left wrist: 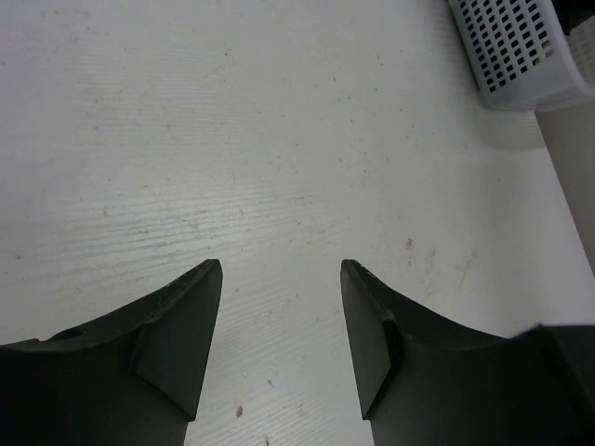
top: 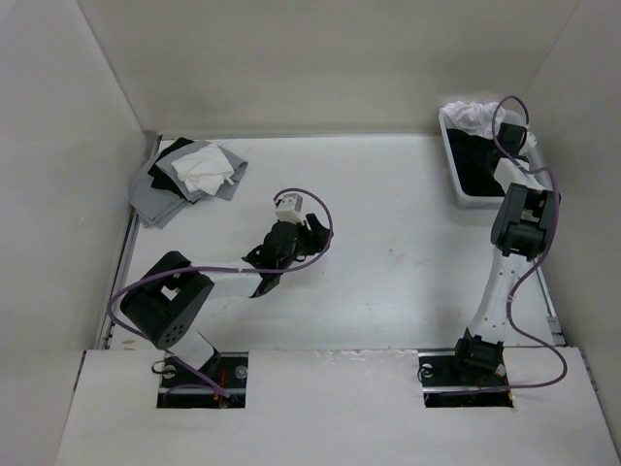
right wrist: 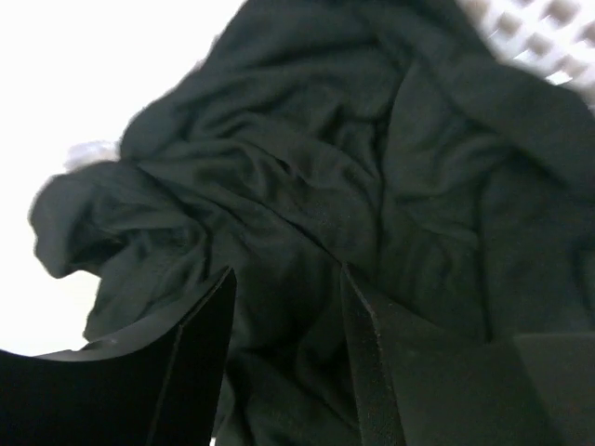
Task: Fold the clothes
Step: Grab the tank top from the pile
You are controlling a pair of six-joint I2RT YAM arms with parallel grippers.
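Black tank top (right wrist: 372,186) fills almost the whole right wrist view as a crumpled heap of thin dark fabric, creased in soft ridges that run from the upper left to the lower right. In the overhead view it shows as a dark patch (top: 475,170) inside a white basket (top: 464,201) at the upper right of the frame, against the right-hand wall. White garments (top: 471,115) are bunched over the far end of that basket, just beside the dark fabric. The right tool (right wrist: 286,274) sits directly over the heap with its two fingers apart; fabric shows through the gap between them, and nothing is pinched between the pads. Whether the fingertips touch the cloth cannot be told, as the picture is soft there. The right arm (top: 509,272) reaches from its base at the lower right up to the basket. The left tool (left wrist: 281,269) is well apart from all this, near the centre of the overhead frame, its fingers spread wide above the bare white counter (top: 388,252) and gripping nothing. From that wrist camera a corner of the perforated basket (left wrist: 521,46) shows in the upper right. A stack of grey, black and white cloths (top: 189,180) lies in the upper left of the overhead view, near the left wall.
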